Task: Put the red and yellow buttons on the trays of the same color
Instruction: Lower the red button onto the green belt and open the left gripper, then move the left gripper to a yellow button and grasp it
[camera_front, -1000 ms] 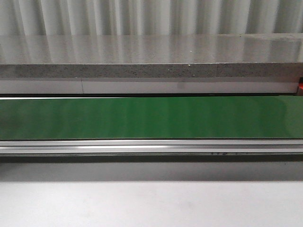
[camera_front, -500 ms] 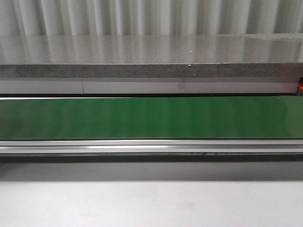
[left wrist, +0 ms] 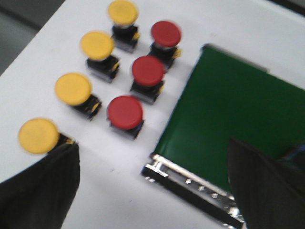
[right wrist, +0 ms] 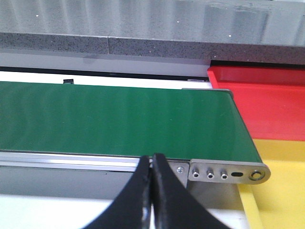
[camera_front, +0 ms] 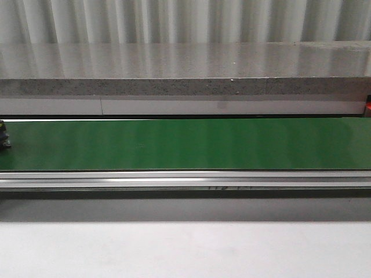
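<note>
Our left gripper (left wrist: 152, 191) hovers jaws wide over four yellow buttons (left wrist: 73, 88) and three red buttons (left wrist: 125, 109) on the white counter (left wrist: 114, 191) beside the green belt (left wrist: 228, 119); our right gripper (right wrist: 151, 191) is pinched closed near the red tray (right wrist: 267, 95) and yellow tray (right wrist: 281, 191).

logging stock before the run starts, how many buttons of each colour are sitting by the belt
yellow buttons: 4
red buttons: 3
total: 7

Four yellow buttons (left wrist: 71, 88), three red buttons (left wrist: 148, 70) upright, red tray (right wrist: 267, 93) beside yellow tray (right wrist: 281, 191)
</note>
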`<state>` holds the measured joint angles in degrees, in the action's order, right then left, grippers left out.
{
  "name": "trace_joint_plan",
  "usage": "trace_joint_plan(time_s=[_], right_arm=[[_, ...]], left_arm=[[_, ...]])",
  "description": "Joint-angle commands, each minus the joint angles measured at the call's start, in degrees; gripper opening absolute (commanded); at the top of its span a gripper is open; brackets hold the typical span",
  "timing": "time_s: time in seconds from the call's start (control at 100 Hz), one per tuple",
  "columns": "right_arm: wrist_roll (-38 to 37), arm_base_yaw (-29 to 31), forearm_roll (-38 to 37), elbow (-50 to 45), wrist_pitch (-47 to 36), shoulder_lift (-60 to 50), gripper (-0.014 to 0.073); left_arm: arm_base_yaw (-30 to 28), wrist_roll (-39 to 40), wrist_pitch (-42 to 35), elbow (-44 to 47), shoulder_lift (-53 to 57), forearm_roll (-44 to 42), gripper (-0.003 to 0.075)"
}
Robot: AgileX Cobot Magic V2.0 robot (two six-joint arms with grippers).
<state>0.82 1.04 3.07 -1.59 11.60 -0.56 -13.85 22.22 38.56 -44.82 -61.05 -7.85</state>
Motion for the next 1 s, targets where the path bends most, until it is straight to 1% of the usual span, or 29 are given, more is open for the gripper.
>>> trace_joint_plan(time_s=[0.0, 0.14, 0.24, 0.36, 0.45, 0.83, 0.99], right_arm=[[0.17, 0.12, -0.55, -0.05, -4.77, -0.95, -0.0067], [0.17, 0.12, -0.55, -0.05, -4.77, -0.95, -0.0067], [0.17, 0.12, -0.55, -0.05, -4.77, -0.95, -0.0067], [0.17, 0.12, -0.55, -0.05, -4.77, -0.95, -0.0067], [0.17, 0.12, -0.55, -0.05, -4.77, -0.95, -0.0067], [0.17, 0.12, -0.55, -0.05, -4.77, -0.95, -0.0067], [0.17, 0.12, -0.55, -0.05, -4.77, -0.95, -0.0067]], left_arm=[[-5.26, 3.42, -5.95, 3.38, 1.38, -0.48, 0.0599], [-12.83, 8.11, -10.8, 10.13, 1.38, -0.22, 0.0599], [-15.39, 8.86, -13.61, 12.13, 1.38, -0.34, 0.0598], [-15.65, 8.86, -14.12, 12.24, 0.83, -3.04, 0.0598], [-15.65, 8.86, -15.37, 12.24, -0.66, -3.41, 0.0598], [-15.65, 8.86, -15.29, 6.95, -12.96, -4.95, 0.0598], [-15.65, 8.86, -15.59, 5.17, -16.5, -5.35, 0.0598]])
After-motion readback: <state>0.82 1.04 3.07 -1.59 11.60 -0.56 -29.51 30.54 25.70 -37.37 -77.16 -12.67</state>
